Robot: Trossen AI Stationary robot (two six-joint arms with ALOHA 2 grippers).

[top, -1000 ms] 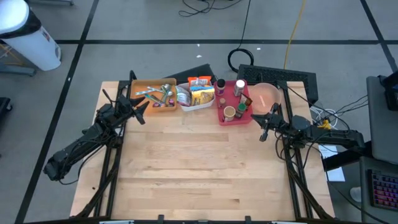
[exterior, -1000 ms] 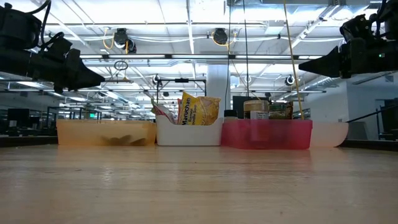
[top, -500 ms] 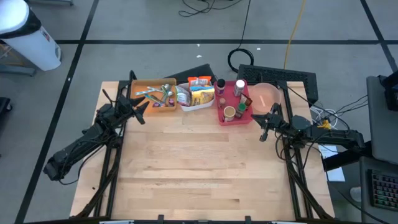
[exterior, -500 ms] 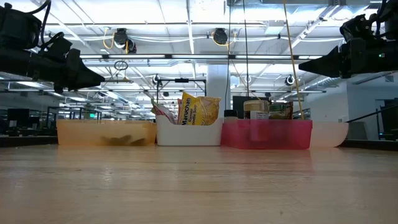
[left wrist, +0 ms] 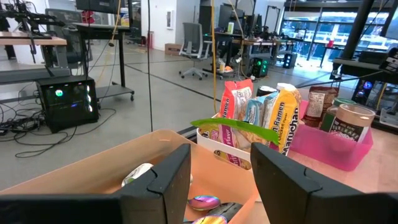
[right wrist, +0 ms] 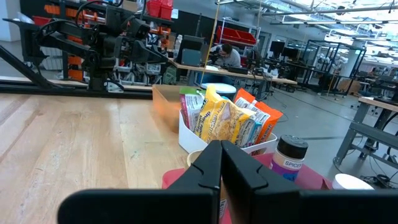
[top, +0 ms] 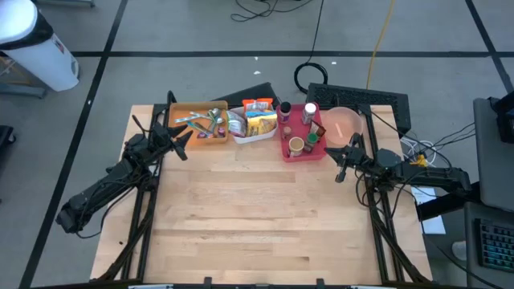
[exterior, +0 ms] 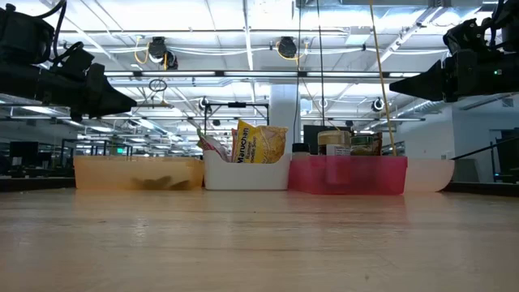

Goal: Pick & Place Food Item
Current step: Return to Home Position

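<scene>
High view: at the left side of the table the left gripper is held above the wood, with the orange bin directly ahead of it and very near. In the left wrist view its jaws are seen standing well apart, with nothing between them. Just beyond the orange bin, ahead and to the right of this gripper, the white bin is set, filled with upright packets. The pink bin is placed just beside the white one, and several jars are stood inside it; this bin lies just ahead and to the left of the right gripper. A pale bowl is found straight ahead of that gripper, close to the pink bin. The right gripper is held above the table's right side; in the right wrist view its jaws are seen pressed together, and nothing is gripped. In the low view both grippers are seen raised well above the bins.
</scene>
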